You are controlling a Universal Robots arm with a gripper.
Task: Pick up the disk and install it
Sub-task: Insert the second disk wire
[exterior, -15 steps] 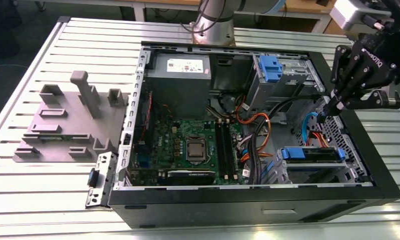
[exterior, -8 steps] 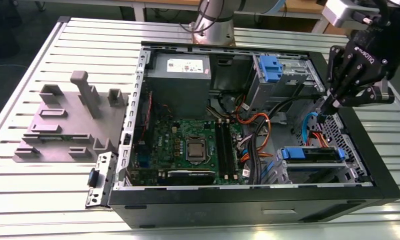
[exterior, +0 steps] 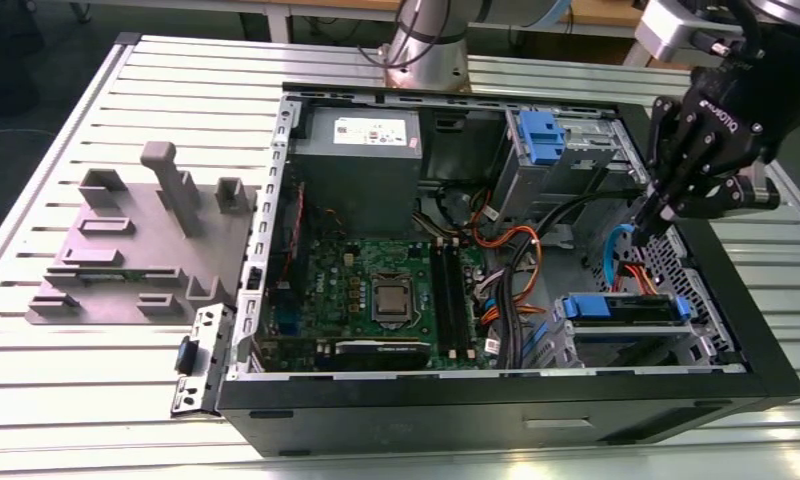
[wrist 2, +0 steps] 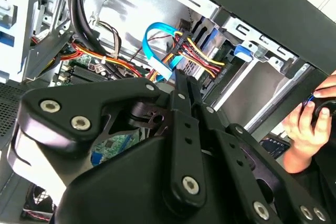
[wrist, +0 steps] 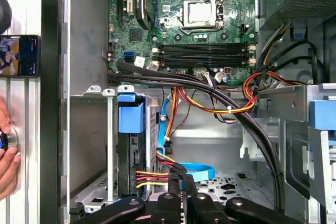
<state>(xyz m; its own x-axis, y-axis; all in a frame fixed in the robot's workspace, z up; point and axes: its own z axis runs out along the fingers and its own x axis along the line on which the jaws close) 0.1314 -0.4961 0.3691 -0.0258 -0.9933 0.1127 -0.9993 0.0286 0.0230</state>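
Observation:
The disk (exterior: 623,312) sits in the lower drive bay of the open computer case (exterior: 507,400), near the case's front corner at the exterior view's right. Its blue plastic frame faces up. In the first wrist view the disk (wrist: 131,153) stands edge-on in the metal bay under its blue tab, with red, yellow and black wires running to its end. My gripper (exterior: 646,220) hangs above the case's right wall, a little beyond the disk, fingers pointing down. The fingers (wrist 2: 181,85) lie pressed together and hold nothing. My gripper (wrist: 187,186) is apart from the disk.
A blue bracket (exterior: 540,135) sits in the upper bay. Cable bundles (exterior: 507,260) cross between motherboard (exterior: 373,290) and bays; a blue flat cable (wrist 2: 157,40) loops near the fingertips. A grey fixture (exterior: 133,250) lies at the exterior view's left. A person's hand (wrist 2: 302,124) rests outside the case.

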